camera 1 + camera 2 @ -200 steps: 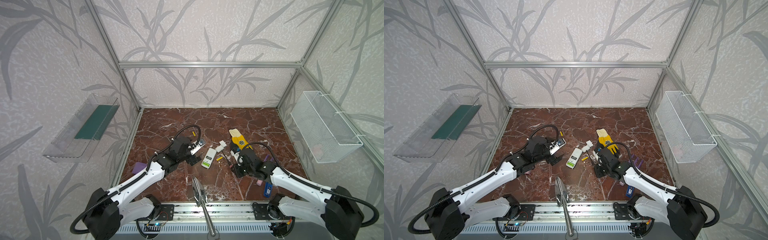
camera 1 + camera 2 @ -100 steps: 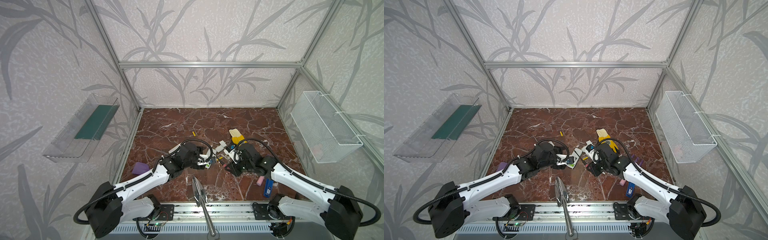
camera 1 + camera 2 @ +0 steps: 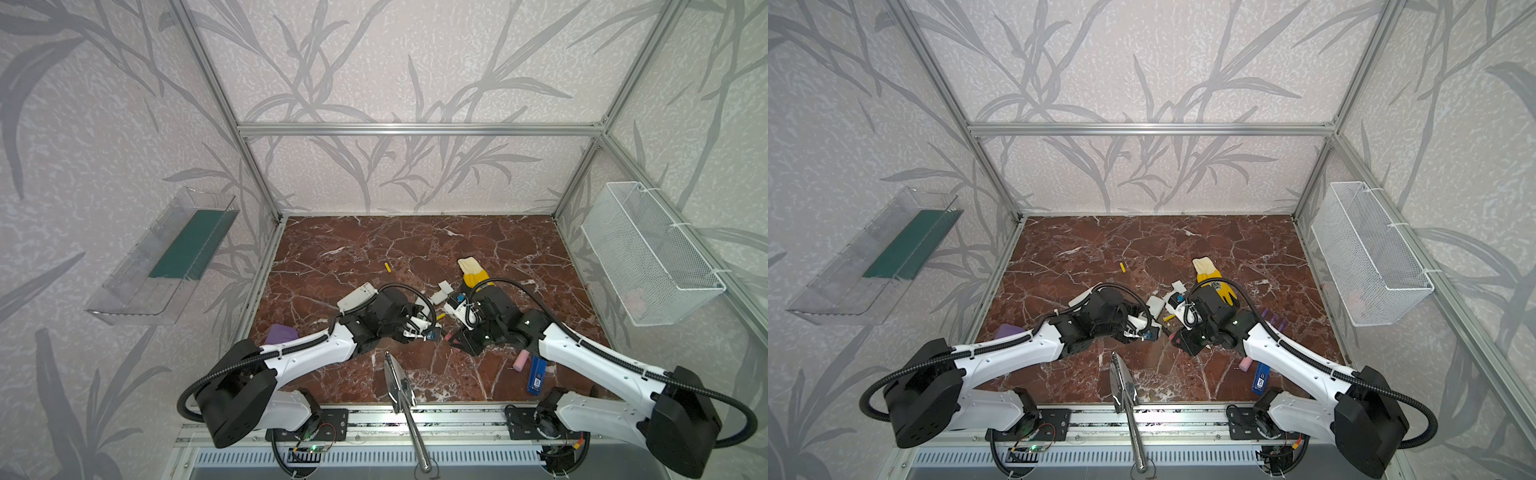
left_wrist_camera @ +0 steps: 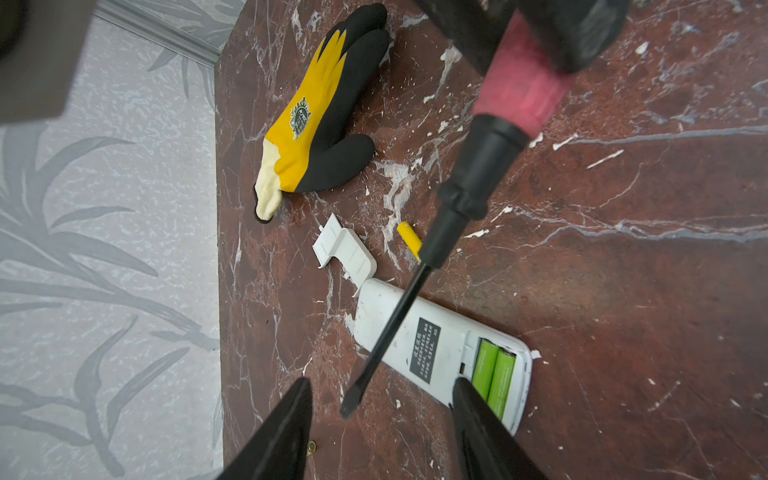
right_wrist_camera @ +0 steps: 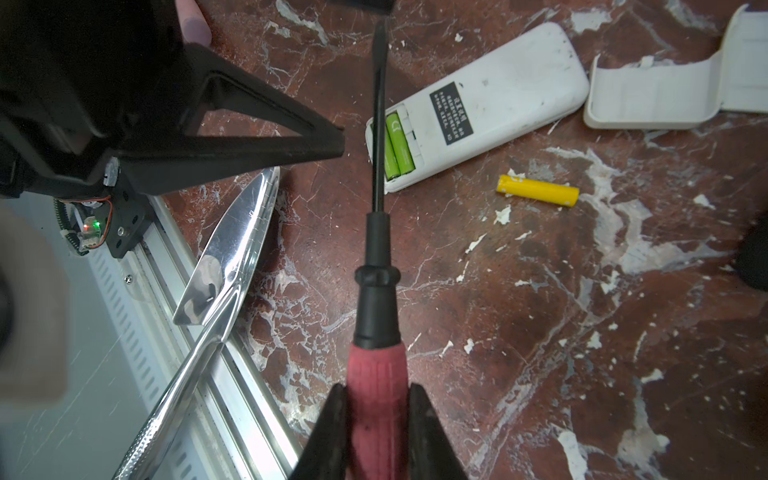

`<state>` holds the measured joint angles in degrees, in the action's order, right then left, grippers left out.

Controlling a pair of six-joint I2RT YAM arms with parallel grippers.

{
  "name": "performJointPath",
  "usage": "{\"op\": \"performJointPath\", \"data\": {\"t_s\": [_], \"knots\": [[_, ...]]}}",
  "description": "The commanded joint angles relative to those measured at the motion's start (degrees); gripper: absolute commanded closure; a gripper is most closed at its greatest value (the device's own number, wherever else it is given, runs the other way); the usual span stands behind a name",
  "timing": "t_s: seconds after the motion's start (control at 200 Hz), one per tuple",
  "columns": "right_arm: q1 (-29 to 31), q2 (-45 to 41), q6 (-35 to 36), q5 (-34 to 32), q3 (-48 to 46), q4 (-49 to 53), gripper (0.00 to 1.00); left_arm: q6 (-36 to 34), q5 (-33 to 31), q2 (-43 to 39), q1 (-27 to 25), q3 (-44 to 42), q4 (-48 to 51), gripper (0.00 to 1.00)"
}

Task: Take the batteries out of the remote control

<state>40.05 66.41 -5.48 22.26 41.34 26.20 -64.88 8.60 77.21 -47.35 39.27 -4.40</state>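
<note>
A white remote control [image 5: 490, 104] lies face down with its compartment open. Two green batteries [image 5: 397, 145] sit side by side inside it [image 4: 494, 374]. One yellow battery [image 5: 538, 191] lies loose beside the remote, and another yellow battery [image 3: 387, 267] lies farther back. My right gripper [image 5: 376, 415] is shut on the pink-handled screwdriver [image 5: 376, 374]; its black shaft [image 4: 390, 332] crosses over the remote. My left gripper [image 4: 382, 424] is open, with the screwdriver tip between its jaws and one finger [image 4: 469, 411] over the remote's battery end. In both top views the grippers [image 3: 428, 328] [image 3: 457, 336] nearly meet.
The white battery cover [image 5: 665, 95] lies by the remote. Nearby are a second white remote [image 3: 356, 296], a yellow-black glove [image 4: 316, 120], a metal trowel [image 5: 232, 257], a pink foam cylinder [image 3: 521, 361], a blue object [image 3: 537, 375] and a purple pad [image 3: 281, 333]. A wire basket [image 3: 648, 253] hangs right.
My left arm has swung from the second remote to the near middle, and its jaws have narrowed. My right arm has brought the screwdriver toward the left gripper.
</note>
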Motion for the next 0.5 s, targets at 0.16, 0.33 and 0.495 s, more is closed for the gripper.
{"op": "performJointPath", "data": {"t_s": [0.16, 0.33, 0.495], "knots": [[0.4, 0.6, 1.2, 3.2, 2.3, 0.9, 1.00, -5.1, -1.5, 2.2, -1.2, 2.4, -2.7, 0.58], [0.4, 0.9, 1.5, 3.7, 2.5, 0.8, 1.00, -5.8, -2.3, 2.8, -1.5, 2.6, -2.8, 0.67], [0.4, 1.1, 1.3, 4.2, 2.4, 0.1, 1.00, -6.4, -3.9, 3.7, -2.0, 2.3, -3.8, 0.75]]}}
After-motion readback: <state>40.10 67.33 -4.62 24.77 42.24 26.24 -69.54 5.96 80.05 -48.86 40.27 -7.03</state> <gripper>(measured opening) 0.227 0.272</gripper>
